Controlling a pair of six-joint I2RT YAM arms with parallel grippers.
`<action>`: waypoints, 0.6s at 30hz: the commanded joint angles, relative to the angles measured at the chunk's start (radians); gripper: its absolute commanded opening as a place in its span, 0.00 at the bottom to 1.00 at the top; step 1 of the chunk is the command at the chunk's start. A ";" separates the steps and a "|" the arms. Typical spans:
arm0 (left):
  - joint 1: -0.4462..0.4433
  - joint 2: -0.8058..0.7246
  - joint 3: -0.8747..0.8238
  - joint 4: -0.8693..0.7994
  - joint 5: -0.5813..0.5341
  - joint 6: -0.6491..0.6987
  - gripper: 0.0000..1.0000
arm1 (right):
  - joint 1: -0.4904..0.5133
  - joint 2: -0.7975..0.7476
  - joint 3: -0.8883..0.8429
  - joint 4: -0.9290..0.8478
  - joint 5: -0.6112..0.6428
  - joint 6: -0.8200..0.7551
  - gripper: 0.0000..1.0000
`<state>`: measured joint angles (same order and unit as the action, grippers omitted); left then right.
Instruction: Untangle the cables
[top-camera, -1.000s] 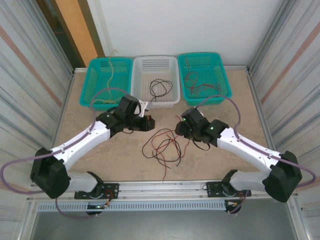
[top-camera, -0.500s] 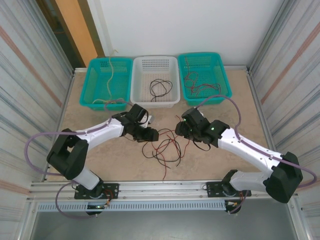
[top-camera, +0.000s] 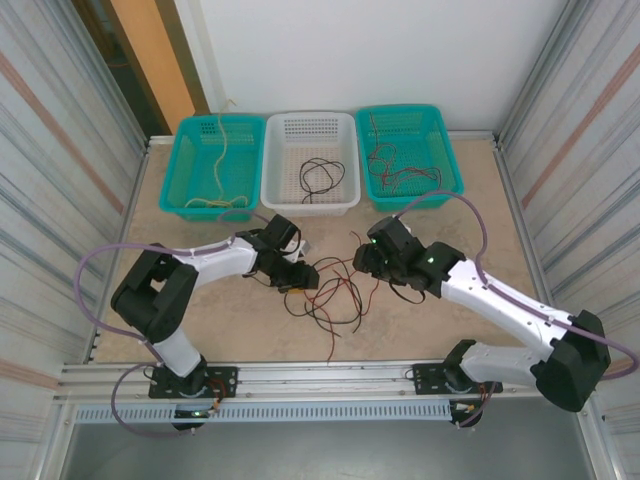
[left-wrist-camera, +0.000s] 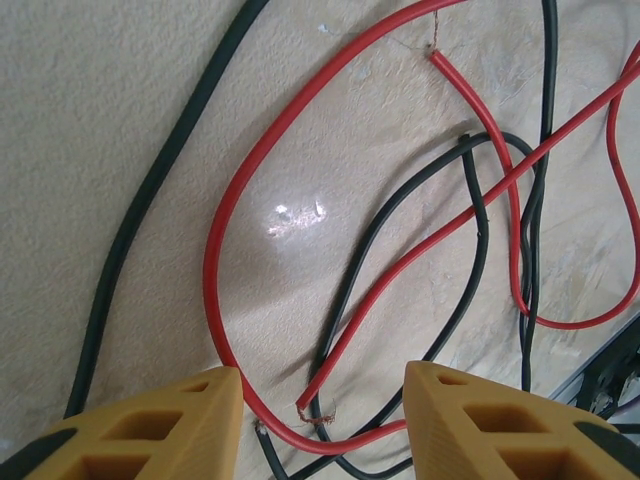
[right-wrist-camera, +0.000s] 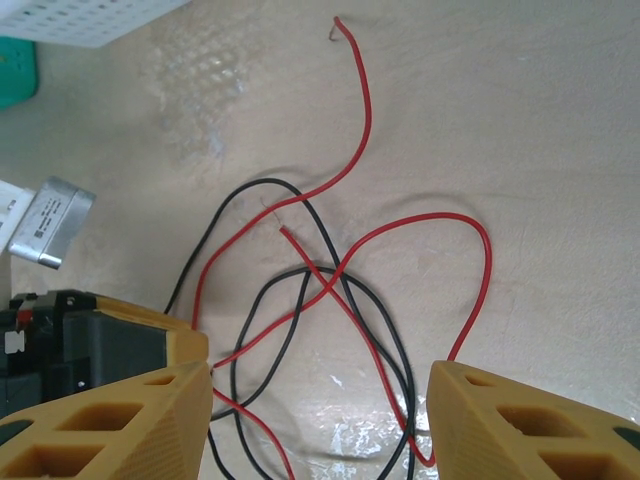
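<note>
Inspection of the worktop (top-camera: 420, 335), overhead and both wrist views.

1. The cables (top-camera: 330, 292) lie as one loose tangle of red and black wires flat on the worktop, about its middle and between the two arms. One strand trails out toward the near edge.

2. The left hand (top-camera: 300, 279) sits low at the left fringe of the tangle. In its wrist view the left hand (left-wrist-camera: 320, 378) is released: the two yellow fingers (left-wrist-camera: 190, 420) stand well apart and grasp nothing. A red cable (left-wrist-camera: 214, 260) loops on the surface under the gap, its stripped end lying between the fingertips. A black cable (left-wrist-camera: 140, 215) runs diagonally past on the left, and further red and black strands cross one another toward the right.

3. The right hand (top-camera: 362, 258) is at the right fringe of the tangle, toward the far edge. In its wrist view the right hand (right-wrist-camera: 320, 372) is likewise released, its fingers (right-wrist-camera: 150, 420) spread wide with nothing held. Below it a red cable (right-wrist-camera: 366, 110) and a black cable (right-wrist-camera: 236, 210) overlap in several crossings (which strand lies on top at each crossing cannot be told).

4. Three baskets stand side by side along the far edge. The left teal basket (top-camera: 172, 170) holds a pale yellowish wire (top-camera: 222, 150). The white basket (top-camera: 312, 128) holds a black wire (top-camera: 318, 178). The right teal basket (top-camera: 452, 150) holds red and dark wires (top-camera: 398, 172).
</note>
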<state>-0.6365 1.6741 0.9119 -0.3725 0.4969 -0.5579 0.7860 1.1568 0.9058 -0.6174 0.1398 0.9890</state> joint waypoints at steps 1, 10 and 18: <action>0.003 -0.028 -0.005 -0.048 -0.025 0.004 0.47 | 0.004 -0.023 -0.013 -0.033 0.029 0.028 0.58; 0.001 -0.026 -0.001 -0.040 -0.027 0.004 0.47 | 0.002 -0.013 -0.017 -0.016 0.018 0.034 0.58; -0.007 0.012 0.047 -0.008 -0.037 0.017 0.21 | 0.009 -0.024 0.010 -0.053 0.036 0.030 0.58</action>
<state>-0.6365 1.6966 0.9295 -0.3901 0.4698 -0.5549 0.7860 1.1450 0.8879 -0.6357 0.1425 0.9947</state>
